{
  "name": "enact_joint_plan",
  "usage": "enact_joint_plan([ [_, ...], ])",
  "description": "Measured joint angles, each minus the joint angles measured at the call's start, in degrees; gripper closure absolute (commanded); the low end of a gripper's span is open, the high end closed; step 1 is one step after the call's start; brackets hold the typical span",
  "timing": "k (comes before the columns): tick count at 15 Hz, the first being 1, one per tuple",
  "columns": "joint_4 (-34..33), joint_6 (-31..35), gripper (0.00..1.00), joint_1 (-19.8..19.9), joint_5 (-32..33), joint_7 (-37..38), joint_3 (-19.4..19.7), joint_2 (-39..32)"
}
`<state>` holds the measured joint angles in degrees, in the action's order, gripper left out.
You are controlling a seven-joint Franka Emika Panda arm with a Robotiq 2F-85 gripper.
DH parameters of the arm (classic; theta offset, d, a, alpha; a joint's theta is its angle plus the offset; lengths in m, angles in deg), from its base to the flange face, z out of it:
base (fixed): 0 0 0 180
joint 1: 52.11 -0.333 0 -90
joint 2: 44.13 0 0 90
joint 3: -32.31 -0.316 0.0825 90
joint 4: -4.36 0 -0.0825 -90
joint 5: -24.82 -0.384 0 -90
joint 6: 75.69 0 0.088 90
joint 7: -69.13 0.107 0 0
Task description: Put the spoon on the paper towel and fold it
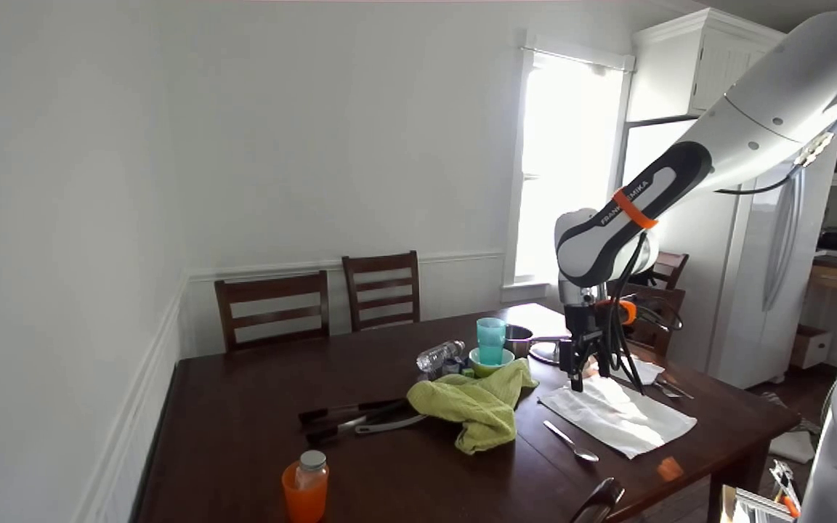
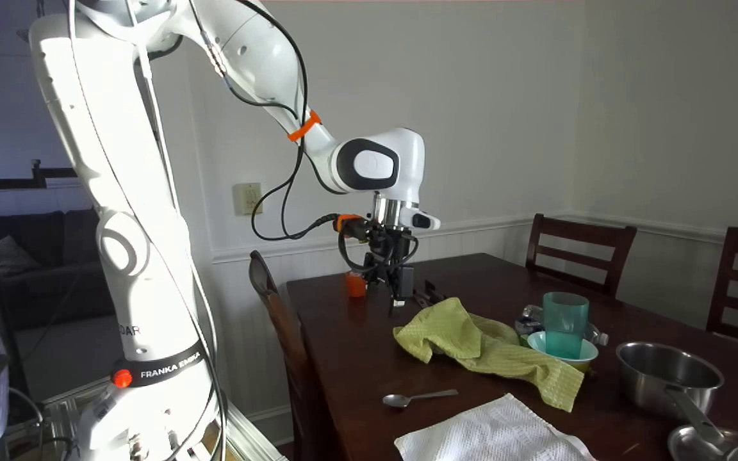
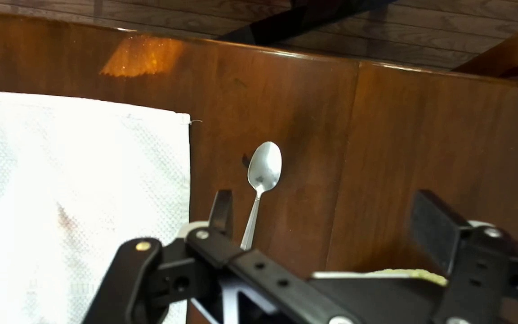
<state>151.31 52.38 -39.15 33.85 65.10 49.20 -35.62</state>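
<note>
A silver spoon (image 1: 584, 455) lies on the dark table beside a white paper towel, apart from it. It also shows in an exterior view (image 2: 396, 401) and in the wrist view (image 3: 265, 166). The paper towel (image 1: 625, 418) lies spread flat; part of it shows in an exterior view (image 2: 497, 435) and in the wrist view (image 3: 83, 180). My gripper (image 3: 324, 198) is open and empty above the table. In the wrist view the spoon lies between the finger lines, nearer the left finger, its handle end hidden. The gripper points down in both exterior views (image 1: 590, 379) (image 2: 396, 304).
A crumpled green cloth (image 1: 473, 410) lies near the spoon. A teal cup (image 2: 564, 326) stands in a bowl, with a steel pot (image 2: 664, 378) beside it. An orange cup (image 1: 304, 501) holds a jar. Dark-handled utensils (image 1: 349, 418) lie beyond the cloth. A chair (image 2: 279, 333) stands at the table edge.
</note>
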Motion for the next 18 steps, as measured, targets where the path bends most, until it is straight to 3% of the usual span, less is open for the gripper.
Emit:
enact_joint_plan([
  [6, 0.0, 11.0, 0.00, 1.1, -0.7, 2.5, 0.2, -6.7],
  [12, 0.2, 21.9, 0.00, 1.2, -9.7, 0.2, -0.1, -14.7],
  [15, 0.2, 23.9, 0.00, 1.3, -14.2, -3.0, -0.8, -18.2],
  [18, -0.1, 24.3, 0.00, 1.4, -14.6, -3.2, -1.2, -19.4],
])
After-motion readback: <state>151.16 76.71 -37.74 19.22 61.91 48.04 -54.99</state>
